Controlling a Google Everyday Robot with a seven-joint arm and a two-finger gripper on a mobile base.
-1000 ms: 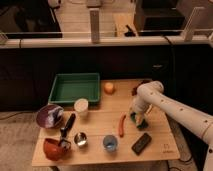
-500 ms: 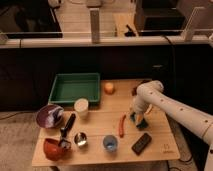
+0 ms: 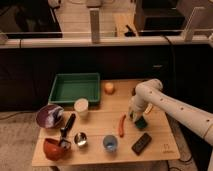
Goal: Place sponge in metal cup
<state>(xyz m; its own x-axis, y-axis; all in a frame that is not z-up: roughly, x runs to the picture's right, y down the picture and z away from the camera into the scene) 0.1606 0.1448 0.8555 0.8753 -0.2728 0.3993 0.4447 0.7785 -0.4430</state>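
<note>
Two bowls, far left: a purple bowl [image 3: 49,116] sits at the left edge of the wooden table [image 3: 98,123], and a red bowl [image 3: 54,148] sits at the front left corner.
Black utensil [image 3: 67,125]: lies slanted between the purple bowl and the white cup, its lower end reaching the red bowl.
Green tray [image 3: 75,87]: rests at the back left of the table.
White cup [image 3: 81,106]: stands upright just in front of the tray's front edge, a little right of its middle.
Metal cup [image 3: 80,139]: stands upright near the front edge, just right of the red bowl and well apart from the sponge.
Blue cup [image 3: 110,144]: stands upright at the front, right of the metal cup.
Orange [image 3: 109,88]: sits at the back, just beside the tray's right wall.
Red-orange stick [image 3: 121,125]: lies mid-table, between the blue cup and the sponge.
Gripper [image 3: 137,119]: points down over the table's right half, fingers pressed together on the sponge.
Sponge [image 3: 141,122]: teal, pinched at the gripper's tip; whether it touches the table cannot be told.
Black block [image 3: 141,143]: lies slanted near the front right, just in front of the sponge.
Arm [image 3: 170,105]: white, reaches in from the right.
</note>
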